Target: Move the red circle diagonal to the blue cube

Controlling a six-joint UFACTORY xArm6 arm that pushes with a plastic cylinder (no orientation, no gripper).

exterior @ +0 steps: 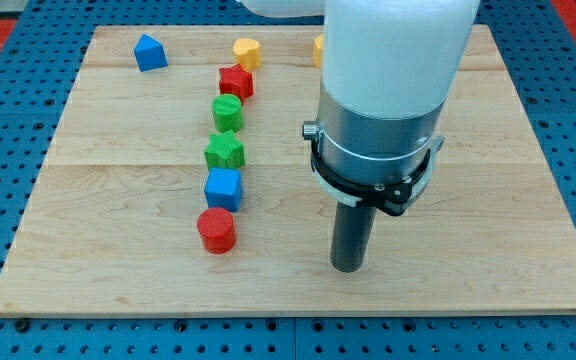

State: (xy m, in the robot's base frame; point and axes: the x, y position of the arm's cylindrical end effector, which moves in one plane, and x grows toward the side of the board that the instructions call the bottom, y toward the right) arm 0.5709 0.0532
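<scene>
The red circle (216, 231) stands on the wooden board (108, 200) at the lower middle-left. The blue cube (223, 188) sits just above it, touching or almost touching, slightly to the right. My tip (347, 267) rests on the board to the right of the red circle, about a fifth of the view's width away, and slightly lower. It touches no block.
Above the blue cube runs a column of a green star (225, 151), a green circle (227, 112) and a red star (236, 82). A yellow block (247, 52) and a blue block (149, 52) lie near the top. Another yellow block (318, 50) is half hidden behind the arm.
</scene>
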